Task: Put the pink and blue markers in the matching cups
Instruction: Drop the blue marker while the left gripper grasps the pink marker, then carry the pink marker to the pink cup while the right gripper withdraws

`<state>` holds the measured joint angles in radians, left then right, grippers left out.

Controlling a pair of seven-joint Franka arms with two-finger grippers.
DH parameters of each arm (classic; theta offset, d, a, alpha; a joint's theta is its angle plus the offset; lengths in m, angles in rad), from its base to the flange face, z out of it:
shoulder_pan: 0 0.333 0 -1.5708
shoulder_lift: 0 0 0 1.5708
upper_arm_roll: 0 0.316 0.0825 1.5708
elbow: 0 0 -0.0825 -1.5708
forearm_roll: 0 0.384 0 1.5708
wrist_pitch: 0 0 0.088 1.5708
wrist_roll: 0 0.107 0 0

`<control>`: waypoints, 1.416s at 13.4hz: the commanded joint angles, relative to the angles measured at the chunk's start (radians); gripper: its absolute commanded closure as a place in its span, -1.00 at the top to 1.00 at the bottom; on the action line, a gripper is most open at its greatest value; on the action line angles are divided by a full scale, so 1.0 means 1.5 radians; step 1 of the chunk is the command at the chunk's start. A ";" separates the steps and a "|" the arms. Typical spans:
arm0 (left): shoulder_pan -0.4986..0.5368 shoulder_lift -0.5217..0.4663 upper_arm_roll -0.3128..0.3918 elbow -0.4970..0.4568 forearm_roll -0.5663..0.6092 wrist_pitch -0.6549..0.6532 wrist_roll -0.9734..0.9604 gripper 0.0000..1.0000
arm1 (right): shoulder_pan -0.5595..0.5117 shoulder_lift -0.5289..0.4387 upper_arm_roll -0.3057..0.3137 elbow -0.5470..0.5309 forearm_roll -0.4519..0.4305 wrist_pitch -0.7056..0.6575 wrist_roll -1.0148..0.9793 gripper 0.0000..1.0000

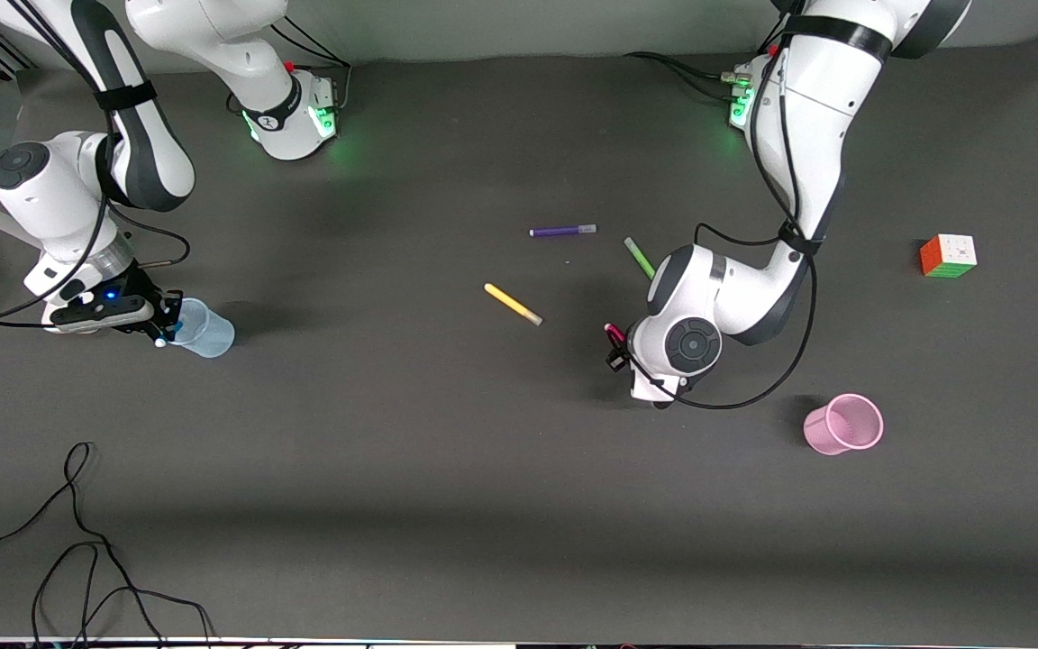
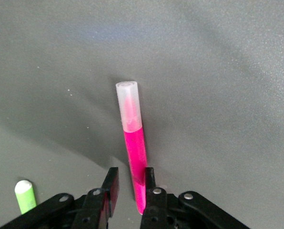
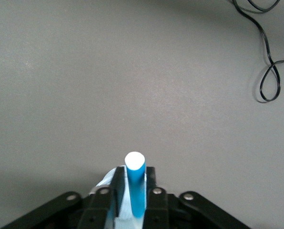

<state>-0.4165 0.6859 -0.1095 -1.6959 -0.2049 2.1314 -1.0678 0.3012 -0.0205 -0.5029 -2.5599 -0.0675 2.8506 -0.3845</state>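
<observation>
The pink marker (image 1: 614, 333) lies on the dark mat, its paler cap pointing away from my left gripper (image 1: 616, 350). In the left wrist view the marker (image 2: 132, 133) sits between my open fingers (image 2: 131, 171); it touches one finger (image 2: 150, 177) and a gap shows at the other. The pink cup (image 1: 843, 424) stands nearer the front camera, toward the left arm's end. My right gripper (image 1: 166, 326) is shut on the blue marker (image 3: 136, 186) at the rim of the upright pale blue cup (image 1: 205, 331), whose rim shows under the fingers (image 3: 106, 177).
A purple marker (image 1: 562, 231), a yellow marker (image 1: 513, 304) and a green marker (image 1: 639, 257) lie mid-table; the green one also shows in the left wrist view (image 2: 25, 195). A colour cube (image 1: 948, 255) sits toward the left arm's end. Black cables (image 1: 77, 541) lie near the front edge.
</observation>
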 commanded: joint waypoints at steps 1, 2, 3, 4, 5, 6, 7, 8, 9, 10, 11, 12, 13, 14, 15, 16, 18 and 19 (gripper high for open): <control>-0.010 0.002 0.007 -0.011 -0.004 0.020 -0.011 -0.38 | 0.006 -0.001 -0.006 -0.005 0.004 0.010 -0.003 1.00; -0.010 0.002 0.007 -0.011 -0.004 0.021 -0.011 -0.38 | 0.006 -0.003 -0.006 -0.005 0.004 0.009 -0.003 1.00; -0.010 0.003 0.007 -0.011 -0.004 0.021 -0.013 -0.40 | 0.006 -0.005 -0.006 -0.004 0.004 0.006 -0.003 1.00; -0.011 0.003 0.007 -0.011 -0.004 0.021 -0.012 -0.42 | 0.006 -0.006 -0.006 0.000 0.004 -0.007 -0.003 1.00; -0.012 0.003 0.007 -0.011 -0.004 0.021 -0.012 -0.79 | 0.006 -0.008 -0.004 0.005 0.005 -0.033 -0.003 1.00; -0.014 0.003 0.007 -0.010 -0.004 0.020 -0.013 -1.00 | 0.007 -0.009 -0.001 0.019 0.013 -0.063 -0.002 1.00; -0.014 0.002 0.007 -0.009 -0.004 0.016 -0.012 -1.00 | 0.007 -0.009 0.001 0.037 0.033 -0.104 -0.001 1.00; -0.013 0.000 0.007 -0.006 0.000 0.009 -0.011 -1.00 | 0.008 -0.009 0.013 0.064 0.059 -0.152 -0.001 1.00; -0.010 -0.004 0.008 -0.003 0.003 0.005 -0.009 -1.00 | 0.007 -0.009 0.026 0.097 0.085 -0.206 0.000 1.00; -0.005 -0.013 0.011 0.003 0.005 -0.007 -0.003 -1.00 | 0.007 -0.007 0.028 0.130 0.103 -0.255 0.001 1.00; 0.004 -0.021 0.015 0.023 0.007 -0.049 0.010 -1.00 | 0.008 -0.006 0.031 0.164 0.107 -0.311 0.001 1.00; 0.025 -0.031 0.018 0.048 0.007 -0.113 0.045 -1.00 | 0.008 -0.006 0.042 0.199 0.107 -0.358 0.006 1.00; 0.051 -0.034 0.018 0.088 0.006 -0.178 0.081 -1.00 | 0.008 -0.005 0.051 0.241 0.107 -0.416 0.037 1.00; 0.089 -0.035 0.018 0.135 0.007 -0.248 0.115 -1.00 | 0.008 -0.001 0.063 0.294 0.103 -0.490 0.062 1.00; 0.128 -0.035 0.016 0.182 0.005 -0.321 0.161 -1.00 | 0.005 0.000 0.083 0.341 0.098 -0.556 0.082 1.00; 0.170 -0.035 0.016 0.232 -0.001 -0.393 0.216 -1.00 | 0.002 -0.001 0.101 0.381 0.092 -0.608 0.109 1.00; 0.263 -0.023 0.014 0.320 -0.019 -0.526 0.333 -1.00 | -0.003 -0.014 0.131 0.447 0.065 -0.713 0.160 1.00; 0.307 -0.017 0.014 0.347 -0.021 -0.566 0.394 -1.00 | -0.030 -0.022 0.161 0.477 0.062 -0.759 0.184 1.00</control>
<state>-0.0719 0.6196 -0.0712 -1.2902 -0.2104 1.4140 -0.6324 0.3030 -0.0392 -0.3218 -1.9363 0.0530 1.8396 -0.1865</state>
